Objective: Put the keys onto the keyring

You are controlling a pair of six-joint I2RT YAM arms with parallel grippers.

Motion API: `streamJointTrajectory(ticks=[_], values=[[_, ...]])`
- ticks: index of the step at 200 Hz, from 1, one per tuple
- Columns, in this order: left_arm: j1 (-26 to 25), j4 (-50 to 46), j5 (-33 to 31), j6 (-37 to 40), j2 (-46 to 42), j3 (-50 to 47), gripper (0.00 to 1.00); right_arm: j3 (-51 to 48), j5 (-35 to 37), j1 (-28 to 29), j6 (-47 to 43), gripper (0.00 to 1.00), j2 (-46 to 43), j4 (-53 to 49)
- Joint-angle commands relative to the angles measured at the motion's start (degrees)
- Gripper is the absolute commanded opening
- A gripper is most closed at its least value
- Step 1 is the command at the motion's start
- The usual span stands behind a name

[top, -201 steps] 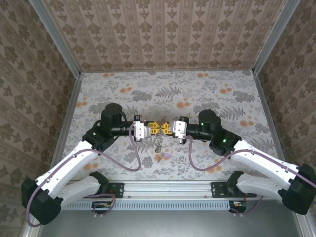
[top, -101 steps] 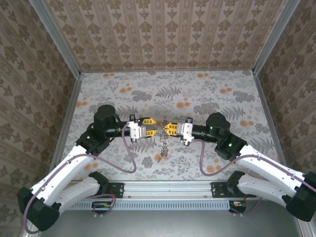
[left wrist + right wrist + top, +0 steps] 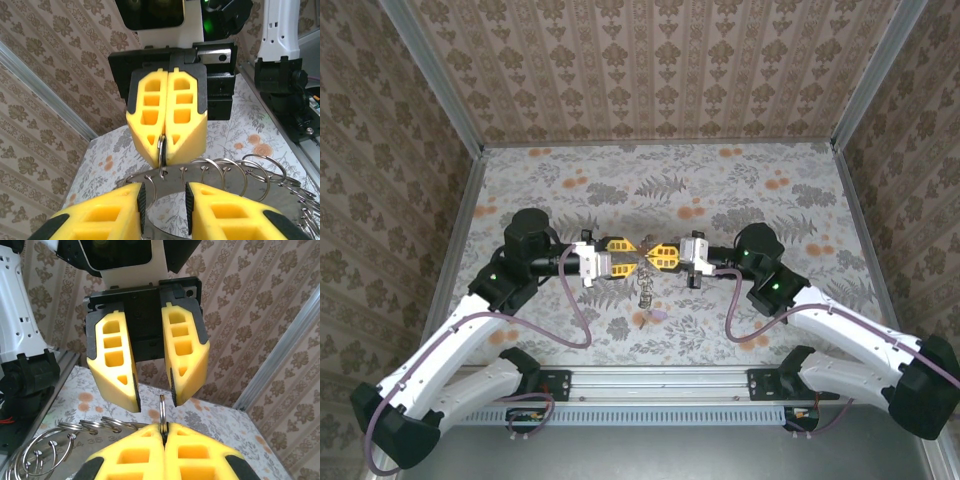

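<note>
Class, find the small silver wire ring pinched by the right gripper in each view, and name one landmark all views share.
Top external: the small silver wire ring is tiny, at centre, at the right gripper's tips.
Left wrist: mid-frame, hanging from the shut right gripper.
Right wrist: lower middle, standing up from that gripper.
Shared landmark: the right gripper's closed yellow fingers.
</note>
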Motion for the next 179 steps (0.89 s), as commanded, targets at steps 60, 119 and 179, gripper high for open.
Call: streamJointTrajectory(ticks=[60,119,179], values=[[-0.4,0.9,3.2,-1.4,0.3,1.5,0.19,2.6,-3.4,0.0,1.5,0.0,1.2,4.5],[-1.1,1.7,3.4,-0.7,1.9,1.4,0.17,3.6,-3.1,0.6,-1.3,0.0,2.3,1.9],[-1.4,0.3,2.3,0.2,3.0,2.3,0.01,3.6,-2.7,0.6,-3.3,0.0,2.7,0.2]])
